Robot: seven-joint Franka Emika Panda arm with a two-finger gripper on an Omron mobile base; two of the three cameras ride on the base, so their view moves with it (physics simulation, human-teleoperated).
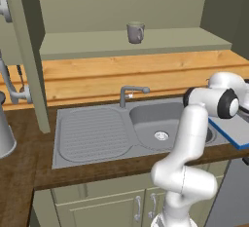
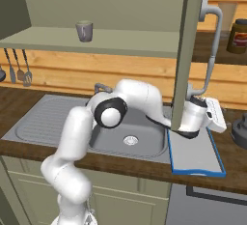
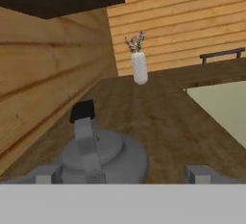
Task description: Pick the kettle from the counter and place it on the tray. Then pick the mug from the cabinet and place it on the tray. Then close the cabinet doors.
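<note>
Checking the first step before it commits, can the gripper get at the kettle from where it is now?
Probably yes. In the hand view the kettle sits just ahead of the open gripper, handle toward the left finger, with nothing between them.

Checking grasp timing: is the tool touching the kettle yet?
Cannot tell. In the hand view the kettle sits low between the tool's fingertips, but the bottom edge cuts off any contact or gap.

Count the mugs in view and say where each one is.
1: the mug stands upright on the open cabinet shelf above the sink. More could be hidden behind the cabinet door.
</note>
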